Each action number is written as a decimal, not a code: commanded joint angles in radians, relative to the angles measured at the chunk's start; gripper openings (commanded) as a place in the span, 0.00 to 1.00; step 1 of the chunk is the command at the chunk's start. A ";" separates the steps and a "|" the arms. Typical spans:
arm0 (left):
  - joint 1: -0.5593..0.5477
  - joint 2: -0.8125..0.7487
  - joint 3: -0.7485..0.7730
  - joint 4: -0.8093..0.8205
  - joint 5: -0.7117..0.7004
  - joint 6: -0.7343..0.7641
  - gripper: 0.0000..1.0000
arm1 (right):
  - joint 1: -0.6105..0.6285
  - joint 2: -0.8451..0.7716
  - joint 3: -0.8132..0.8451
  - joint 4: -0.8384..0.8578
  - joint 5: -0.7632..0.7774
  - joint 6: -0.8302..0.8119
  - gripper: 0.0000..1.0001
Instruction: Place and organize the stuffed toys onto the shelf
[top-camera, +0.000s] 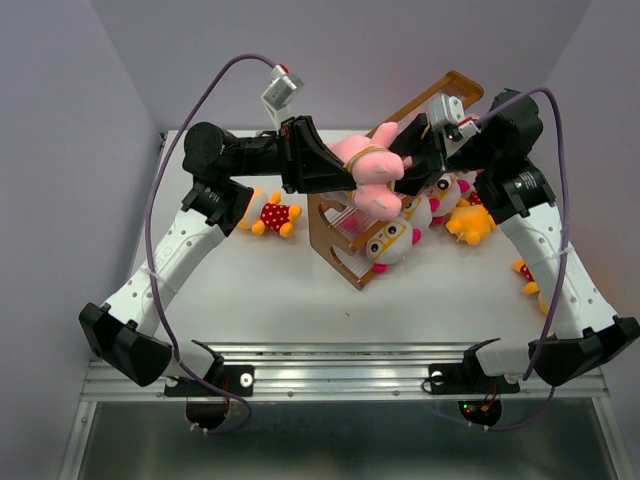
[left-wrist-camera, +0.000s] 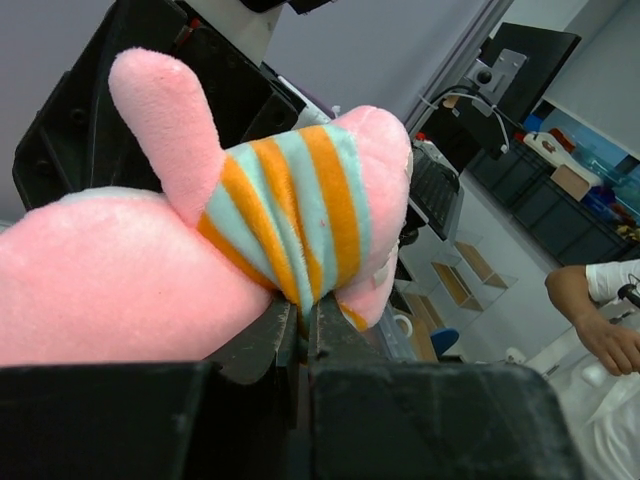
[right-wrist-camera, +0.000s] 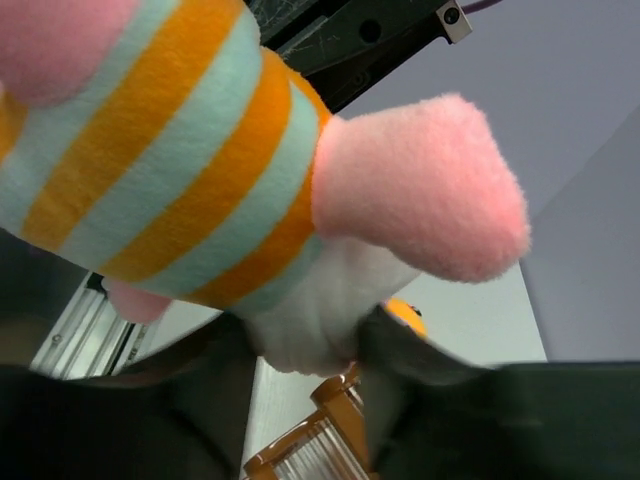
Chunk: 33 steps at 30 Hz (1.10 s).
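Slippage worries us: our left claw (left-wrist-camera: 305, 325) pinches the pink toy (top-camera: 370, 170) by its striped shirt, aloft over the shelf (top-camera: 338, 245); right claw (right-wrist-camera: 305, 350) brackets its white part, grip unclear. Opposing pulls could drop it.

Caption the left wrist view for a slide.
Left end effector pinching the striped shirt of a pink stuffed toy.

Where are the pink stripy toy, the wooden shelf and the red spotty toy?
pink stripy toy (left-wrist-camera: 290, 200): left wrist view, on its striped shirt.
wooden shelf (top-camera: 330, 245): top view, on its near side panel.
red spotty toy (top-camera: 275, 215): top view, on its red tummy.
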 joint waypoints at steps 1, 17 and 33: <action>0.008 -0.020 -0.009 0.073 -0.013 0.004 0.00 | 0.017 0.006 -0.004 0.149 0.036 0.146 0.20; 0.193 -0.164 0.012 -0.475 -0.333 0.397 0.75 | 0.017 -0.069 0.010 -0.108 0.662 0.136 0.01; -0.089 -0.103 0.201 -0.760 -0.967 0.874 0.90 | 0.017 0.153 0.295 -0.500 1.199 0.031 0.01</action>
